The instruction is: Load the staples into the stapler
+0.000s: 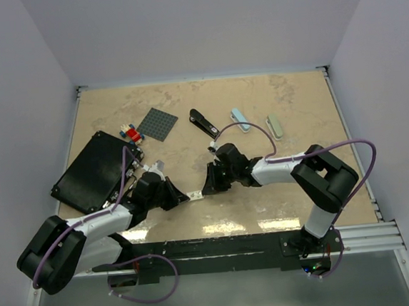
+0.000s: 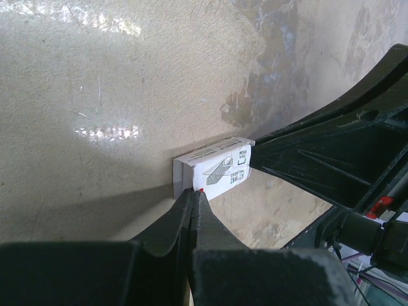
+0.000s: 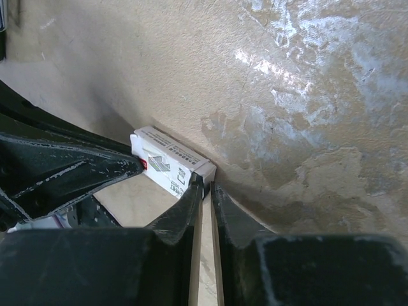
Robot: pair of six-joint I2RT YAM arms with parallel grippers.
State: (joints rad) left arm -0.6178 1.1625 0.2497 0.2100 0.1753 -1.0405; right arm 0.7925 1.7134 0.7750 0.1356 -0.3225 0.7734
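A little white printed box (image 1: 195, 194) lies on the table between my two grippers. The staples themselves are hidden. My left gripper (image 1: 185, 196) is shut, its tips (image 2: 193, 191) pinching the near end of the box (image 2: 217, 169). My right gripper (image 1: 205, 190) is almost shut, with a thin gap, and its tips (image 3: 207, 185) grip the other end of the box (image 3: 167, 162). Each wrist view shows the other gripper's black finger touching the box's far end. A black stapler (image 1: 202, 123) lies open at the back centre, away from both grippers.
A light blue stapler-like piece (image 1: 240, 119) and a pale green one (image 1: 276, 125) lie at the back right. A black flat case (image 1: 95, 170) sits at the left, with a grey baseplate (image 1: 157, 123) and toy bricks (image 1: 130, 133) behind it.
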